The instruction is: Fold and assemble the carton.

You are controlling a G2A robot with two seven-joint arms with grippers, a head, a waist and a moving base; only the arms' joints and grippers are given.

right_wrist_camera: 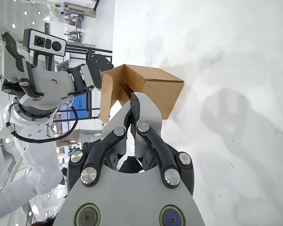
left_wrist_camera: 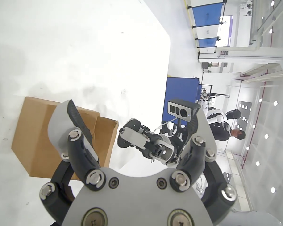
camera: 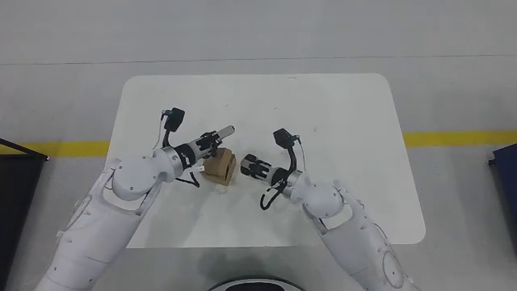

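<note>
Plainly the small brown corrugated-cardboard carton was only part made. It sat on the white rounded-corner table with its far end boxed and square, but the end turned toward the right gripper gaped open, one tall flap standing out loose at the side. It lay just ahead of that gripper's fingertips, mouth on, so the line from open end to closed end ran almost straight on from the clenched fingers. They were pressed pad to pad with nothing I could see between them, and their tip sat at the lip of the opening, just short of the inner flap.

The left gripper stood on the other side of the carton, spread wide and holding nothing. One of its dark ribbed pads hung just behind the loose flap, the other well out from the cardboard. I could not tell whether the near pad touched the flap.

To my eye the right arm was the nearer to the open mouth and the left the nearer to the standing flap, so the coming fold seemed to turn on that flap being pushed across the opening. Nothing stood between either set of fingers and the carton. Beyond the table edge ran a yellow floor stripe and some blue partition panels, well apart from the work.
</note>
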